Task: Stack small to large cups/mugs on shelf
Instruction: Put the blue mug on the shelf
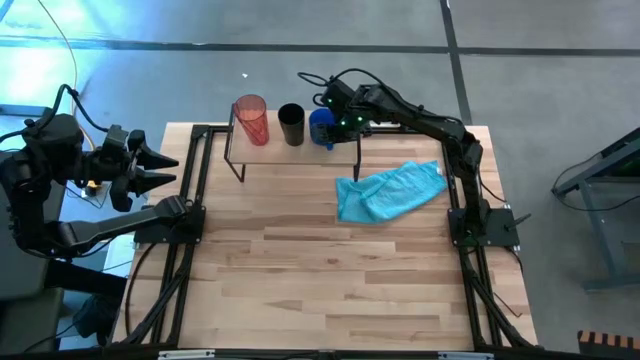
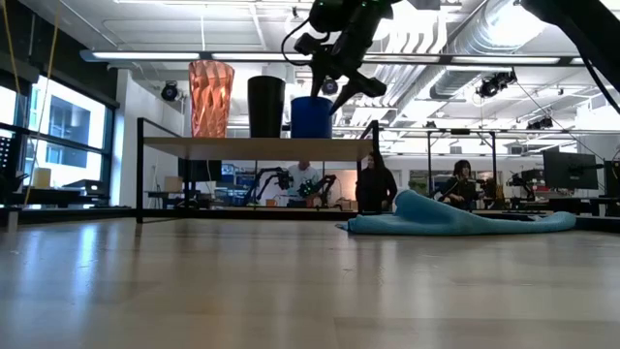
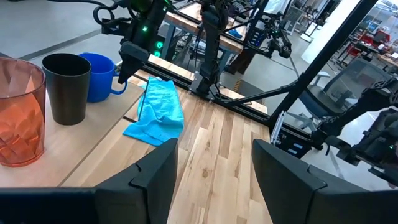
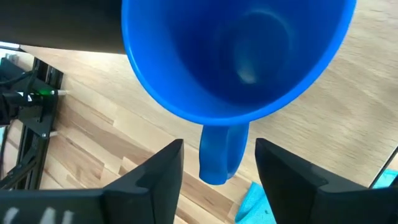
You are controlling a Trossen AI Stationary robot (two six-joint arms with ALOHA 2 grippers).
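The orange-red tumbler [image 1: 252, 120], the black cup [image 1: 291, 125] and the blue mug [image 1: 322, 127] stand upright in a row, side by side, on the wooden shelf [image 1: 300, 155] at the table's far edge. My right gripper [image 4: 219, 148] is open above the shelf's right end. Its fingers stand on either side of the mug's handle [image 4: 221, 155] without touching it; the low view shows it just right of the mug's rim [image 2: 312, 100]. My left gripper [image 1: 165, 170] is open and waits beyond the table's left edge.
A light-blue cloth [image 1: 390, 190] lies crumpled on the tabletop to the right of the shelf, near the right arm's base. Black frame rails [image 1: 190, 200] run along the table's left and right sides. People sit in the room beyond the table [image 2: 373, 184].
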